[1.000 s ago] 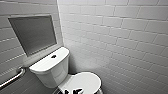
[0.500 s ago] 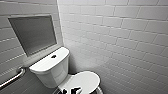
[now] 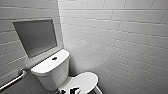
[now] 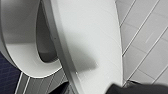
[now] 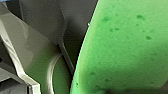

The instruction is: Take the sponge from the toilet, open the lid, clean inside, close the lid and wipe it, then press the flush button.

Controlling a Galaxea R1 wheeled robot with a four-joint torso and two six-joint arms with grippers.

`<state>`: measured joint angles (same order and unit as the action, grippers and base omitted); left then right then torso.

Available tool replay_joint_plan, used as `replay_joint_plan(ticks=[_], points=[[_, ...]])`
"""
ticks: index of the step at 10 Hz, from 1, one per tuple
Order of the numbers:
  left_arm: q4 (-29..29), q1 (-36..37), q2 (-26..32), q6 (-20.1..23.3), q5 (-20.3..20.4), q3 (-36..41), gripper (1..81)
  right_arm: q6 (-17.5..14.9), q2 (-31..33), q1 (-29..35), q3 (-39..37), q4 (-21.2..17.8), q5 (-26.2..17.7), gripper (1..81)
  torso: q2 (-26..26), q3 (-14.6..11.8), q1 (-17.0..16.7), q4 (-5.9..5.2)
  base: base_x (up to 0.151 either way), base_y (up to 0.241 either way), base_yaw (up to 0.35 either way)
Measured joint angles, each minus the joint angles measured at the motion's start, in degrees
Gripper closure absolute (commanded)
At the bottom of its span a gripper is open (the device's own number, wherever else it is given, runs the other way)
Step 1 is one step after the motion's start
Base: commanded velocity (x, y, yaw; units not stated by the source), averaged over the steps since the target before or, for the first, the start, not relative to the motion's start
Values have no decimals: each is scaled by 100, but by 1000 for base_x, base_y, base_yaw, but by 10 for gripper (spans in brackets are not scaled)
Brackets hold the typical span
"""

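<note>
R gripper (image 5: 125, 91) is pinching the green sponge (image 5: 125, 45), tight up vs its wrist cam. L gripper (image 4: 133, 89) is sitting at the lid (image 4: 90, 37) edge, grip can't tell. Lid is tilting off the bowl (image 4: 30, 62); toilet (image 3: 50, 72) w/ flush button (image 3: 54, 58) mid-tank.

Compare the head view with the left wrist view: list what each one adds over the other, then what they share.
Head view adds: the tank with the dark flush button on its top, a metal grab bar, and a grey recess in the tiled wall.
Left wrist view adds: the bowl, with its white rim and the dark opening inside it, seen close.
Shared: the white lid; at the wrist the lid appears raised off the bowl.
</note>
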<state>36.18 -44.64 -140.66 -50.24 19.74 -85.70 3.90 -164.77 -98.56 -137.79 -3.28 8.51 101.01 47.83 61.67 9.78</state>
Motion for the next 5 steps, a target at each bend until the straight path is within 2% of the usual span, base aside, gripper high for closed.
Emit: replay_joint_plan(ticks=[5], points=[[-22, 57, 30, -574, -161, -126, 10, 0, -4, 0, 0, 0, 4, 811, 0, 5, 0, 0, 0, 0, 0]])
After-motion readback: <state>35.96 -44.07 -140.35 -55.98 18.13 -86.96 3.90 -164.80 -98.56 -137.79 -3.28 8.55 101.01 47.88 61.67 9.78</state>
